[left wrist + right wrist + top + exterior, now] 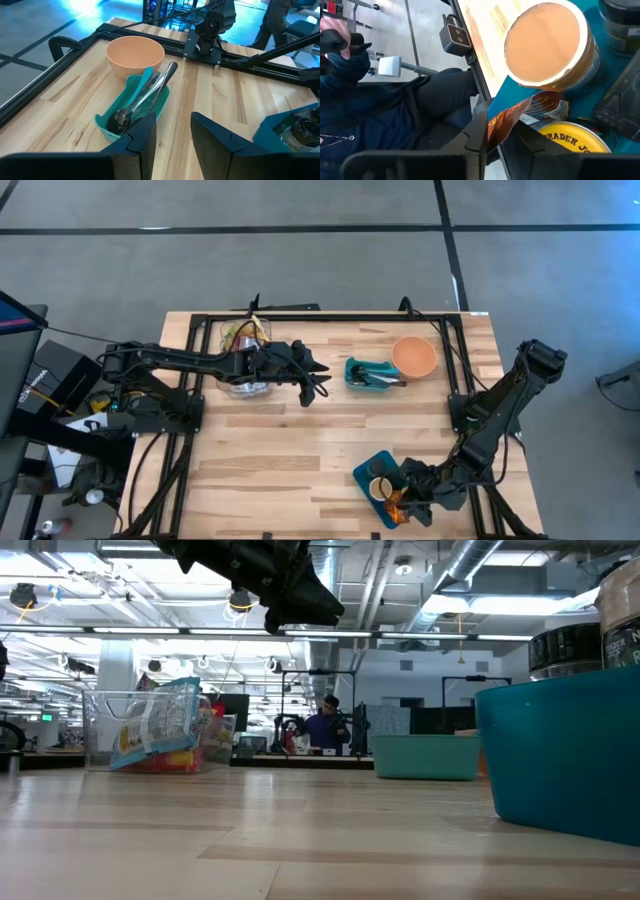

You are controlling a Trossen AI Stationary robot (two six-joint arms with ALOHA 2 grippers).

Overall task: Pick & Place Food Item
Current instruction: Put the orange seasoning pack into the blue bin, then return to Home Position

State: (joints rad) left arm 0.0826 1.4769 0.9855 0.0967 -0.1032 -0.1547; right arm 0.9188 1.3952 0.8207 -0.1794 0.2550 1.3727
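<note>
The right gripper is down in the blue tray at the table's near right corner, its fingers pinching an orange snack packet that lies beside two round tubs. The left gripper hangs above the table's middle, empty, fingers slightly apart, just beside the clear bin of snacks, facing the teal utensil tray and orange bowl.

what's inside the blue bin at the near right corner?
In the blue plastic bin: a tan-lidded round tub, a yellow-lidded can, a dark jar and an orange snack packet, which the right gripper pinches. The bin floor beneath them is hidden.
</note>
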